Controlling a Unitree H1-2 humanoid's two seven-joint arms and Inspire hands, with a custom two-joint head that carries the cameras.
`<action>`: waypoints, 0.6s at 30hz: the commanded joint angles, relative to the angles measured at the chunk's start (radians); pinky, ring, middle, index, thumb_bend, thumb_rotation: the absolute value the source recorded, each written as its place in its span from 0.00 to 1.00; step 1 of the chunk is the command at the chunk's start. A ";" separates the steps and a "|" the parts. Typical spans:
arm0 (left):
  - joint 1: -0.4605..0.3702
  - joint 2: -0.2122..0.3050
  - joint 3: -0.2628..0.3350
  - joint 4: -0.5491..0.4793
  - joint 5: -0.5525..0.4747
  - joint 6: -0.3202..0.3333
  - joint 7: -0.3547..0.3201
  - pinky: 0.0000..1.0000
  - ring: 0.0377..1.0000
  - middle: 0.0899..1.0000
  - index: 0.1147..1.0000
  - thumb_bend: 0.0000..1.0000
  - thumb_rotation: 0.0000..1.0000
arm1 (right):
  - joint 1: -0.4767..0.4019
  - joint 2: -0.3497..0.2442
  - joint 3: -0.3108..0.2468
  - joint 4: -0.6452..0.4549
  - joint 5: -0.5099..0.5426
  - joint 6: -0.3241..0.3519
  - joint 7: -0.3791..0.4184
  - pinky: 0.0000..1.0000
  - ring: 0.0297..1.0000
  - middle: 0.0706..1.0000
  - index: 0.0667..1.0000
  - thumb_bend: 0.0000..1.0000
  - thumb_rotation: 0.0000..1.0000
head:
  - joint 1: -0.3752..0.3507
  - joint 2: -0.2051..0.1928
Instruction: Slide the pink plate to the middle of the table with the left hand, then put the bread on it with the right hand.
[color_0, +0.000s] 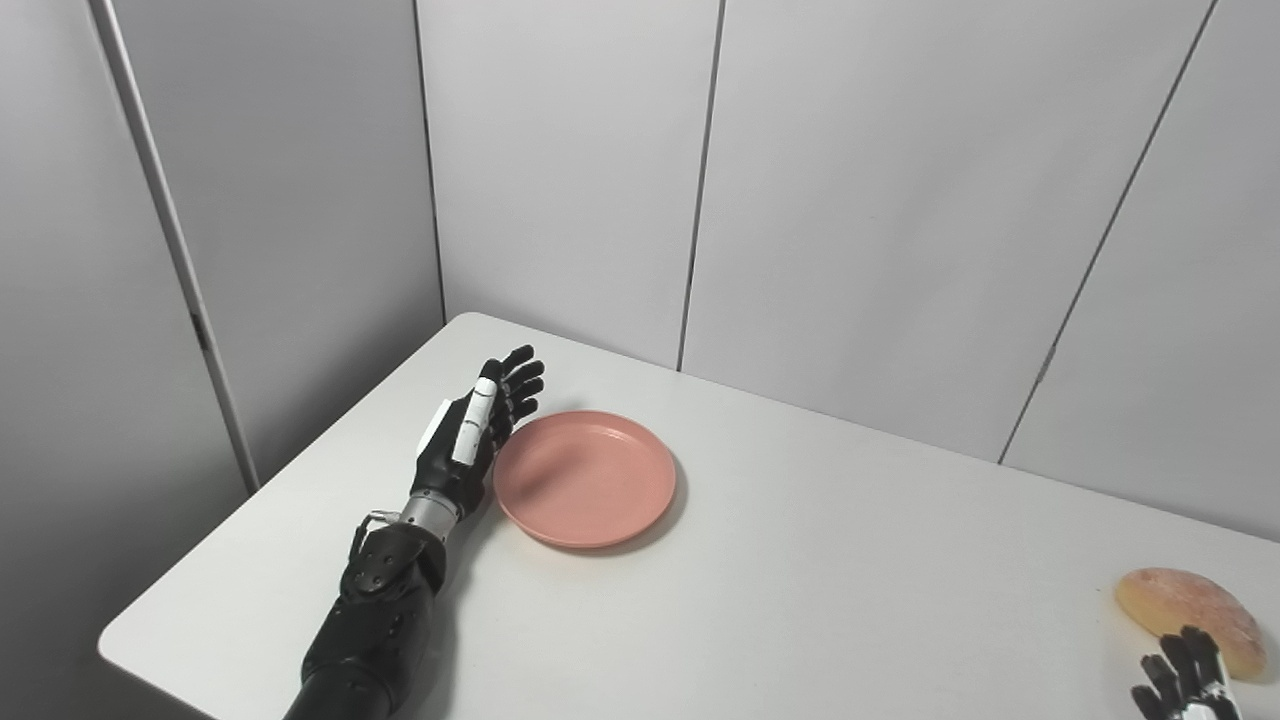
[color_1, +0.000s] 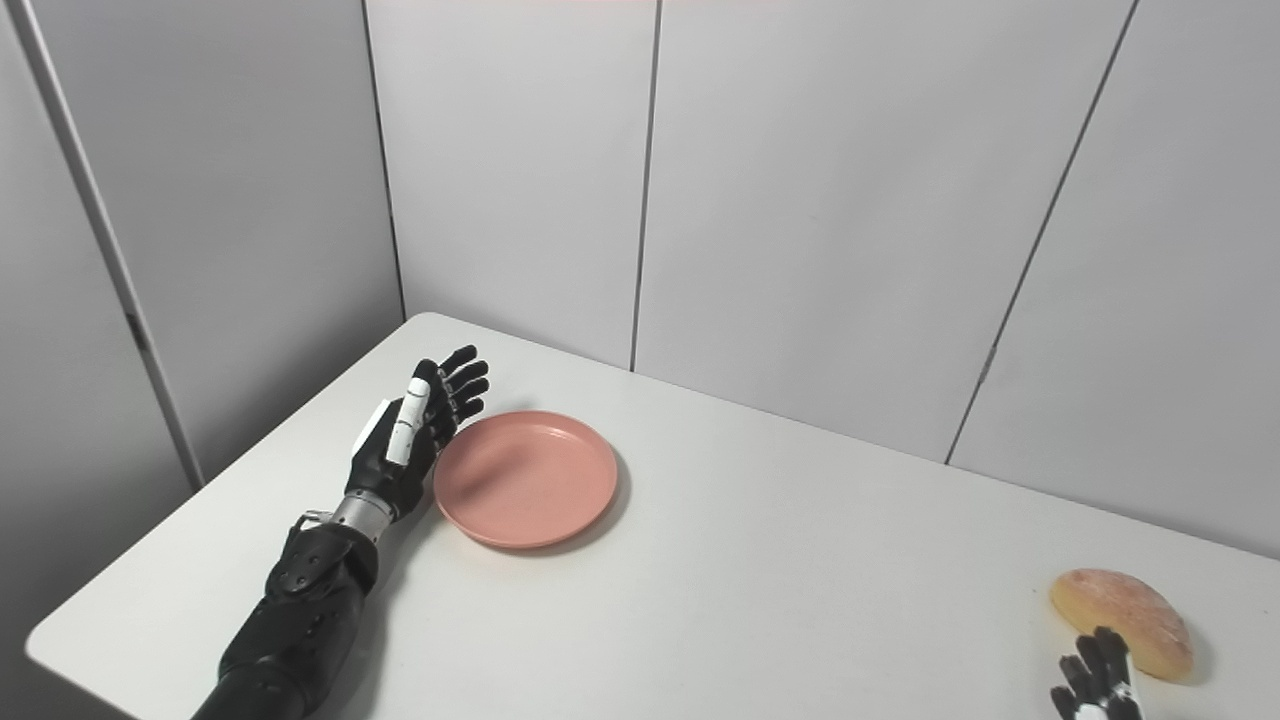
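The left hand (color_0: 478, 430) stood edge-on, fingers spread, against the left rim of the round pink plastic plate (color_0: 585, 478). Far right, the right hand (color_1: 1095, 685), fingers apart, holding nothing, hovered near the golden half-round bread (color_1: 1122, 607).

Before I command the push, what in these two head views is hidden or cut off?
- Right hand: cut off by the bottom edge in both views; open or shut unclear.
- Left hand against pink plate: actual rim contact unclear.
- Bread: near end hidden by the right hand's fingers.
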 joint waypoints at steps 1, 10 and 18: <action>0.025 -0.021 -0.022 -0.025 0.037 0.005 0.021 0.94 0.92 0.89 0.84 0.76 0.98 | -0.018 -0.001 -0.007 -0.035 0.003 0.012 -0.007 1.00 1.00 1.00 1.00 0.44 0.85 | 0.002 0.004; 0.028 -0.035 -0.048 -0.036 0.091 0.018 0.067 0.96 0.93 0.89 0.84 0.76 0.97 | -0.017 -0.005 -0.003 -0.045 -0.001 0.016 -0.009 1.00 1.00 1.00 1.00 0.41 0.87 | 0.004 0.004; 0.014 -0.045 -0.061 -0.017 0.107 0.014 0.092 0.99 0.95 0.90 0.85 0.70 1.00 | -0.014 -0.006 -0.003 -0.053 -0.005 0.019 -0.013 1.00 1.00 1.00 1.00 0.41 0.85 | 0.004 0.009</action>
